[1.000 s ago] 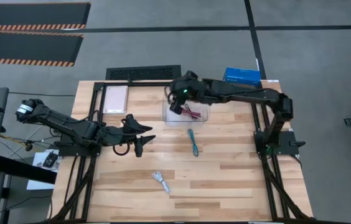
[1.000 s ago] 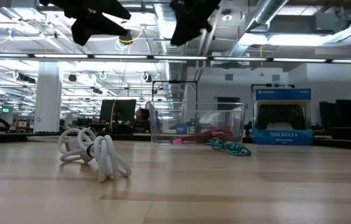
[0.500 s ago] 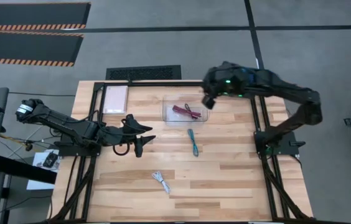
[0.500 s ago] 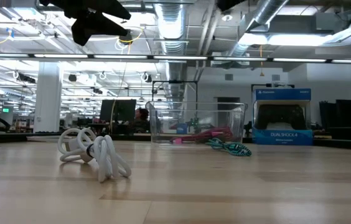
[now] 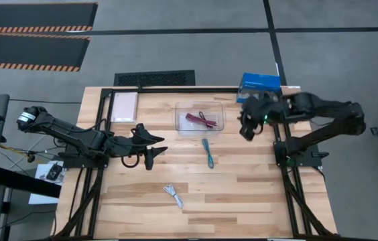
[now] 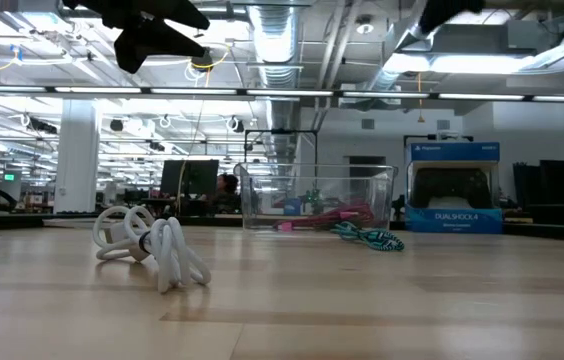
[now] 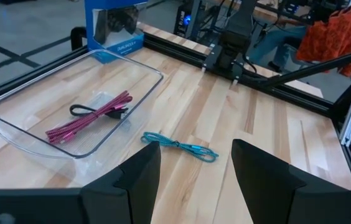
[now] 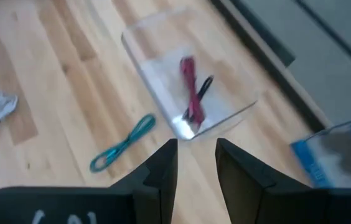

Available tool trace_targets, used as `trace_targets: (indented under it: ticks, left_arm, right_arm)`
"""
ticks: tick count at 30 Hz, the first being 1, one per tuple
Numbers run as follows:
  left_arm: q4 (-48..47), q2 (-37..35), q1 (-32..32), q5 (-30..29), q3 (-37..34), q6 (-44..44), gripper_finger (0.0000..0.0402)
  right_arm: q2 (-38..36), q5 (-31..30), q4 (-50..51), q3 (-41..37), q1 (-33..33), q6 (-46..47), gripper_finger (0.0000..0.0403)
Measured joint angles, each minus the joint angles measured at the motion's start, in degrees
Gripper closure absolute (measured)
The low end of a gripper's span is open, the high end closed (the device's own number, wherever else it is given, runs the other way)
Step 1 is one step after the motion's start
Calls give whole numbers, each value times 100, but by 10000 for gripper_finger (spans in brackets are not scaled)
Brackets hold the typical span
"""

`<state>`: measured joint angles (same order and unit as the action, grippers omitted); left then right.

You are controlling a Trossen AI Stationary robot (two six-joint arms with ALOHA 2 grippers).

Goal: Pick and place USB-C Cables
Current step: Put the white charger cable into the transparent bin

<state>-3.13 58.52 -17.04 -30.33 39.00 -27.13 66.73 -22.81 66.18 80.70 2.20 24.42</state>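
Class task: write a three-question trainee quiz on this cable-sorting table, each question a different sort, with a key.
1. True or false: the dark red cable lies inside the clear bin.
2. Which cable lies on the table nearest the bin? A white cable B teal cable C neither
3. Fill in: the right gripper hangs near the ___ box.

Key: 1 true; 2 B; 3 blue.

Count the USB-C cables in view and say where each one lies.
4. A dark red braided cable and a thin black cable lie in the clear plastic bin; a teal cable and a white cable lie on the wooden table.
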Motion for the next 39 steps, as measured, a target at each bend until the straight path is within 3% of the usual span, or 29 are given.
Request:
trace_targets:
  ticks: [6,13,19,29,39]
  left_arm:
    - [-5,0,0,2,0,-11,214]
    - [-110,0,-2,61,0,-48,214]
    - [-292,0,-4,130,0,-147,214]
    - [-403,0,-96,129,2,-206,214]
    - [-531,0,-105,110,2,-366,214]
  right_arm:
    - [-80,7,-925,-1247,688,803,268]
    - [526,11,-1820,-1980,1278,1439,269]
    - [1448,-50,-2106,-2017,1466,1898,246]
    - [2850,-116,-2688,-2012,1255,2377,153]
    - [3308,-171,-3549,-2008,885,2361,148]
